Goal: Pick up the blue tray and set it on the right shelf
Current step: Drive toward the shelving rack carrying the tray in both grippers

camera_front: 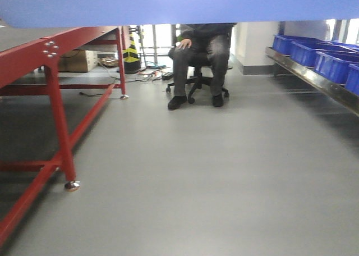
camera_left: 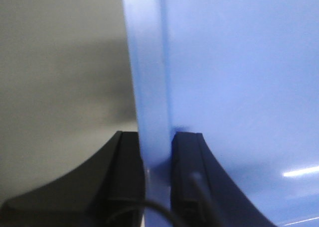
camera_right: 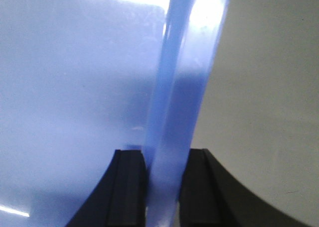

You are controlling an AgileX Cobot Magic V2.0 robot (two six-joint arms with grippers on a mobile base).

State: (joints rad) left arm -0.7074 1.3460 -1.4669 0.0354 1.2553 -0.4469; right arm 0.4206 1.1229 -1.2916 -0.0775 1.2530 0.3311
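The left gripper (camera_left: 157, 140) is closed on the rim of the blue tray (camera_left: 239, 87), with one black finger on each side of it. The glossy tray face spreads from this hand toward the other one. The right gripper (camera_right: 167, 155) clamps the tray's rim in the same way, so the tray hangs between both hands above the grey floor (camera_front: 196, 183). The right shelf (camera_front: 314, 79), carrying dark-blue bins (camera_front: 331, 62), stands on the right hand's side, apart from the tray. A red-framed table (camera_front: 56, 59) is on the left hand's side, and a person (camera_front: 199, 54) sits ahead
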